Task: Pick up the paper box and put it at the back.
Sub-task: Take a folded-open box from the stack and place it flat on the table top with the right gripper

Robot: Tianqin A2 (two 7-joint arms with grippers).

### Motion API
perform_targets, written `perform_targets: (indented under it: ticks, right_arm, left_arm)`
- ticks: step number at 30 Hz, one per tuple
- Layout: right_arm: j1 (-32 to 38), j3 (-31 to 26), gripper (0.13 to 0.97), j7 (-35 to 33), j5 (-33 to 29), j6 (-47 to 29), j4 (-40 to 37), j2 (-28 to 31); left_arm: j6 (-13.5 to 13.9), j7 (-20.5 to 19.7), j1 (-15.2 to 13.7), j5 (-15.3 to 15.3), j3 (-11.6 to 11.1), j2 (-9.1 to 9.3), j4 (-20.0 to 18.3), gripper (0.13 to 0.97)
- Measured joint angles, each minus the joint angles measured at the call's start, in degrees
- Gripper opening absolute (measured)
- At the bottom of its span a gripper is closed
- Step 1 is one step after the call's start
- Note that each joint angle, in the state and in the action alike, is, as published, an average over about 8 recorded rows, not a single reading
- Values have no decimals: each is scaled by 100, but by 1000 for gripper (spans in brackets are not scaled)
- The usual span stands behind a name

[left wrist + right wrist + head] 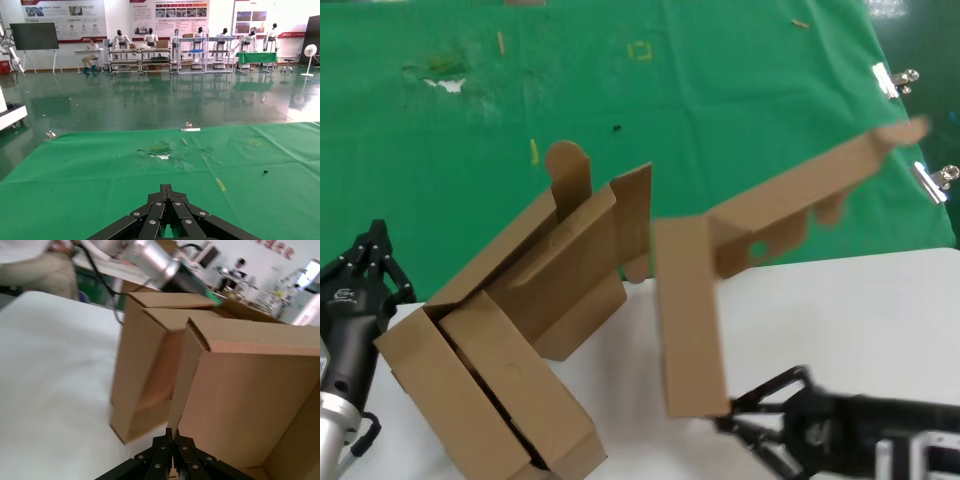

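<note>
Low at right, right gripper (732,412) on paper box (690,320)

Brown paper box (692,310) raised on edge, lid (800,195) flung open, over green back (620,110)

The paper box (720,290) stands tilted at centre, lid reaching toward two o'clock over the back (720,110). The bunched boxes (520,330) lie at nine o'clock beside it. The white surface (860,320) spreads at four o'clock.
</note>
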Motion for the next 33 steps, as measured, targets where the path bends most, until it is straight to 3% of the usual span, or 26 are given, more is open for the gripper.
perform_targets:
  ticks: [4,8,12,16,23,33]
  right_arm:
    - [-511,607,139,432,-36,406,408,316]
    - [-943,1177,138,1183,-477,1026,828,596]
    - [-1005,1541,138,2269,-1429,1553,1201,655]
    - [-581,1499,138,3430,-2578,1630,1414,494]
    - [981,209,138,5219,-4489,938,1356,83]
    - [3584,-2207,137,7222,-7104,-1235,810,-474]
  left_arm:
    - [0,0,0,0,0,0,0,140]
    - [0,0,0,0,0,0,0,140]
    - [0,0,0,0,0,0,0,140]
    - [0,-1,0,0,0,0,0,140]
    - [0,-1,0,0,0,0,0,140]
    - [0,-1,0,0,0,0,0,140]
